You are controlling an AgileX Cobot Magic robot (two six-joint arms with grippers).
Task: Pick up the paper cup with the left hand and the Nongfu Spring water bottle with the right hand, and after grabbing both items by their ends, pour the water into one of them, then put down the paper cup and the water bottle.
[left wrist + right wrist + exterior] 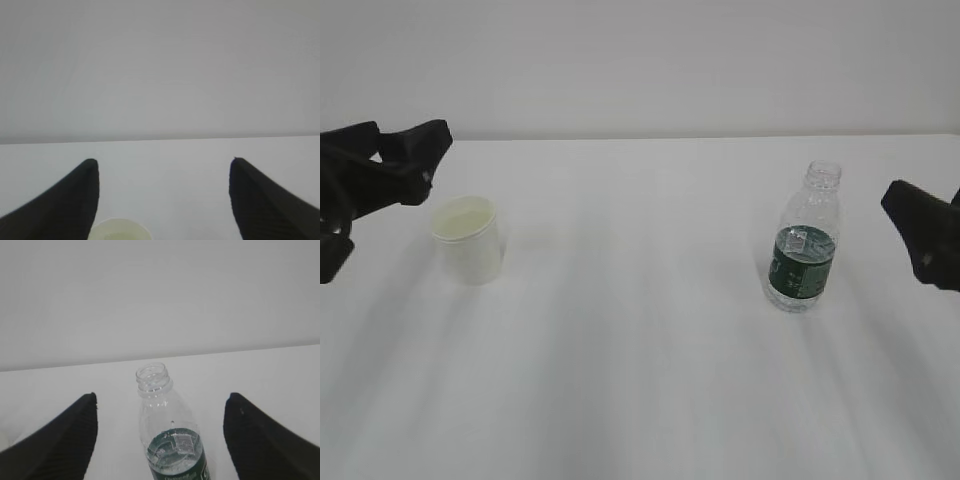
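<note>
**Me:** My left hand has its jaws wide apart. The paper cup only peeks in at the bottom edge of the wrist frame, left of centre. If I close now, the fingers would meet only air, higher than the rim.

**Spotter:** And the other side?

**Me:** The right hand is spread too, with the Nongfu Spring water bottle standing upright between the fingers, lower centre. It has no cap, so a hard squeeze or a knock could spill water.
</note>
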